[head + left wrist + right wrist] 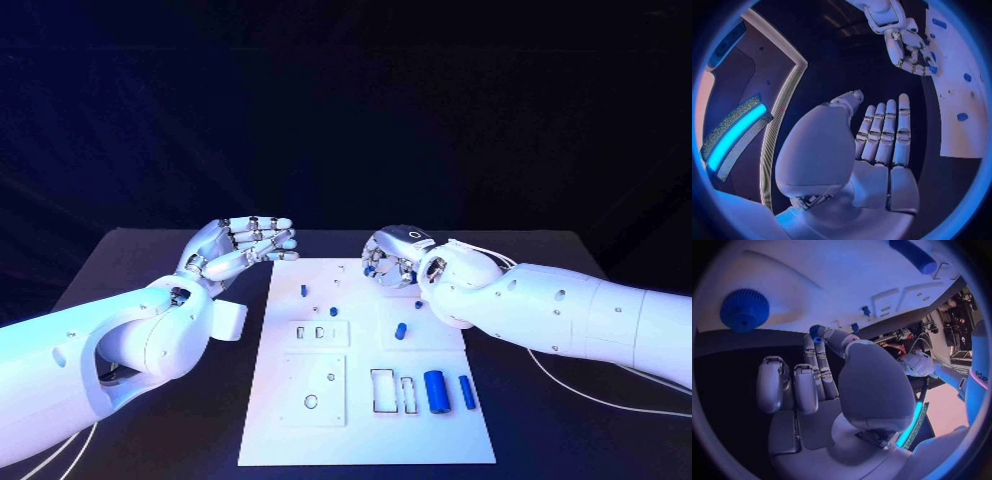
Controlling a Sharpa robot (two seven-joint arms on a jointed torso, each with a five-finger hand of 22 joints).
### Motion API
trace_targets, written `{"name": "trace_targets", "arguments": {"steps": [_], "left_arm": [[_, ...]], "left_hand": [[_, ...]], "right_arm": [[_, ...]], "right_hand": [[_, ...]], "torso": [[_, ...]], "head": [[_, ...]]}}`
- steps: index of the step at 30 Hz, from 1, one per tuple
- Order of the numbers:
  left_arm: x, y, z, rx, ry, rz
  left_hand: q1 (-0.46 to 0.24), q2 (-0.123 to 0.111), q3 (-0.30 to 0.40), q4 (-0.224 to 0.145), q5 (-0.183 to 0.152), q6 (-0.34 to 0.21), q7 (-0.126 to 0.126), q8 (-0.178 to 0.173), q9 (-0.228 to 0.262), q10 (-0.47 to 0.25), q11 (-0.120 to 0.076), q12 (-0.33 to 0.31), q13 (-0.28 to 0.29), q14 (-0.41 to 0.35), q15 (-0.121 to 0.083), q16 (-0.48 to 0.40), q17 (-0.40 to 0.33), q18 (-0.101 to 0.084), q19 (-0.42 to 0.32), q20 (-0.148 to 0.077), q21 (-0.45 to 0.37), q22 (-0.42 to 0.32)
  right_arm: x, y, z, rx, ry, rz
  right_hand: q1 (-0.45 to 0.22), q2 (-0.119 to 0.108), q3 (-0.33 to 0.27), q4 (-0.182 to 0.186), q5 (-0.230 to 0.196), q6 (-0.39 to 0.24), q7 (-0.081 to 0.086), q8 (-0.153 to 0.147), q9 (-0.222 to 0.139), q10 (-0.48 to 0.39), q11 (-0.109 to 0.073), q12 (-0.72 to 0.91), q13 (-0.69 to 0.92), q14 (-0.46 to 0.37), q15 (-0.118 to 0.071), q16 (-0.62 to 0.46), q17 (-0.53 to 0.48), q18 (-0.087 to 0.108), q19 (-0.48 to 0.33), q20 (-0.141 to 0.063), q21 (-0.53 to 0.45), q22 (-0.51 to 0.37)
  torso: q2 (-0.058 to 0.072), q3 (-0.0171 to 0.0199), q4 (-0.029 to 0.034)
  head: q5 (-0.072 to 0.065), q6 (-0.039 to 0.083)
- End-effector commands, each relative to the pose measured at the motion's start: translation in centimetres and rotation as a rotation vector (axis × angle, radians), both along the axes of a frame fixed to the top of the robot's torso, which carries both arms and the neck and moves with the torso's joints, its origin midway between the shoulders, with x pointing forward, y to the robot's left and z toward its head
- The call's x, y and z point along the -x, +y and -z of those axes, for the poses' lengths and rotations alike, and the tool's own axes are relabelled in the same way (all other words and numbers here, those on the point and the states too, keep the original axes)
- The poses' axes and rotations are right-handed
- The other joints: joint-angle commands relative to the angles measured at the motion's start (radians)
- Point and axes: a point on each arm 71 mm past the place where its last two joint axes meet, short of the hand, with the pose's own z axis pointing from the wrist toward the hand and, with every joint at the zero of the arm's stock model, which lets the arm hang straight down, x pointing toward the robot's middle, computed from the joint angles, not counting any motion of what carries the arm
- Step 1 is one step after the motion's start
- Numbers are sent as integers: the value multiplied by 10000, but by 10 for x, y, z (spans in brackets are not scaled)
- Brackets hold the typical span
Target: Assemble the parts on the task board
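The white task board (361, 420) lies in the middle of the black table. My right hand (397, 262) hovers over its far right part and pinches a small blue part (817, 331) between thumb and a fingertip. The left wrist view shows that hand (907, 50) with the blue part (931, 69) at its fingertips. My left hand (238, 245) is raised beside the board's far left corner, fingers stretched out, holding nothing (854, 150). A blue gear (745, 309) sits on the board close to my right hand (836, 385). Two blue cylinders (436, 391) lie at the near right.
Small blue pegs (333, 311) and an oblong blue piece (402, 330) stand on the board's middle. Rectangular recesses (315, 333) and a slotted frame (392, 390) mark its near half. A white cable (577, 385) runs over the table (144, 270) under my right arm.
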Motion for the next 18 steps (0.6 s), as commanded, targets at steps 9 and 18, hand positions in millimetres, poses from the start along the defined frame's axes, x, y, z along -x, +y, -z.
{"name": "trace_targets", "arguments": {"steps": [9, 18], "left_arm": [[-1, -5, -3, 123, -100, 238], [-2, -7, -5, 145, -127, 283]], "left_hand": [[-48, 47, 28, -55, -58, -8, 5, 12, 11, 52, 0, -30, 7, -5, -33, 8, 14, 88, 26, -33, 44, 15], [-48, 47, 28, -55, -58, -8, 5, 12, 11, 52, 0, -30, 7, -5, -33, 8, 14, 88, 26, -33, 44, 15]], "right_arm": [[-9, 25, -1, -259, -722, 70], [-14, 36, 5, -182, -643, 46]], "right_hand": [[-5, 139, 9, -49, 77, 39, 17, 46, 27, 354, -315, -24, 270, 570, -50, 58, 170, -194, 50, -73, 62, 55], [-23, 125, 7, -54, 80, 21, 19, 43, 39, 345, -312, -36, 274, 575, -48, 69, 186, -202, 70, -72, 85, 92]], "torso": [[24, -6, 29], [54, -28, 75]], "head": [[-13, -31], [-28, -15]]}}
